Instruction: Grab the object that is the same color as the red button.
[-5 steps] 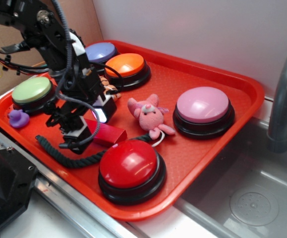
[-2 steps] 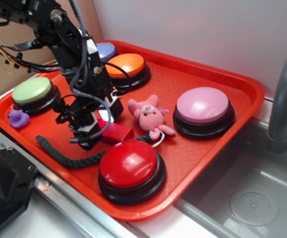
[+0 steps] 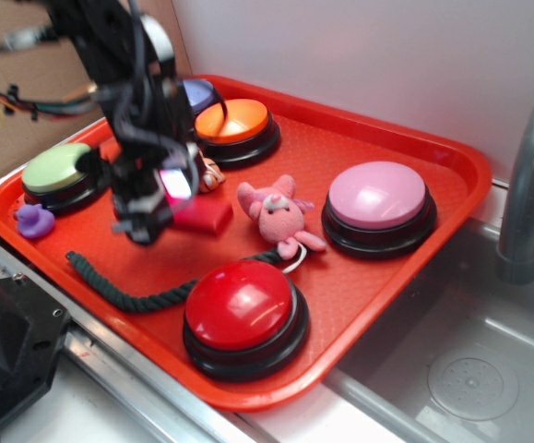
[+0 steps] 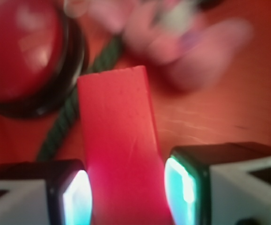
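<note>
red block (image 4: 119,150) sits clamped between the gripper's (image 3: 160,198) two lit pads (image 4: 76,199), its free end sticking out toward the pink plush toy (image 3: 278,214). it hangs above the red tray (image 3: 359,277), with the red button (image 3: 243,309) and a dark green rope (image 3: 119,286) nearby below.
</note>
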You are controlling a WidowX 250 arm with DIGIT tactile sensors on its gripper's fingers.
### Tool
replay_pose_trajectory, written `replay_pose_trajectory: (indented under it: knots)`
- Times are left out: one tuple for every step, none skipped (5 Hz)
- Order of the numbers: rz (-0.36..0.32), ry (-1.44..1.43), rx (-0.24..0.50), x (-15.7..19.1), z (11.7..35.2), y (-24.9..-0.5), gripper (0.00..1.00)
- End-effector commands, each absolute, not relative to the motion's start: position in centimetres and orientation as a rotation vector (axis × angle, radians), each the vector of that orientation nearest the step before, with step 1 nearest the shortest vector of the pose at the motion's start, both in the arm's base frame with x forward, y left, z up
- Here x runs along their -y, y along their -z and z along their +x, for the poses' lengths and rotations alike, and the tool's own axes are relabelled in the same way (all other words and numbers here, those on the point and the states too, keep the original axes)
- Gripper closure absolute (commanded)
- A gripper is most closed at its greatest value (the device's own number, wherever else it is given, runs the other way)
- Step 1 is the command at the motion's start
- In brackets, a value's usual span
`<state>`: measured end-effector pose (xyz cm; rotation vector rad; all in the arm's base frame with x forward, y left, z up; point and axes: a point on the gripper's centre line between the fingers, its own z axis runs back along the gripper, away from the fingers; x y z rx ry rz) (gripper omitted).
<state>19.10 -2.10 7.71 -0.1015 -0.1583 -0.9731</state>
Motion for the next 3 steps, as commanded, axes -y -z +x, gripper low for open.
replay_pose_trajectory:
  knots:
    - [-0.007,0.492,0.086,0.6,19.5,-15.1,1.0]
    - [0.07,0.245,0.067,0.5,19.4,-17.7,1.0]
    - [0.15,0.04,0.047,-0.2,19.6,-19.4,1.0]
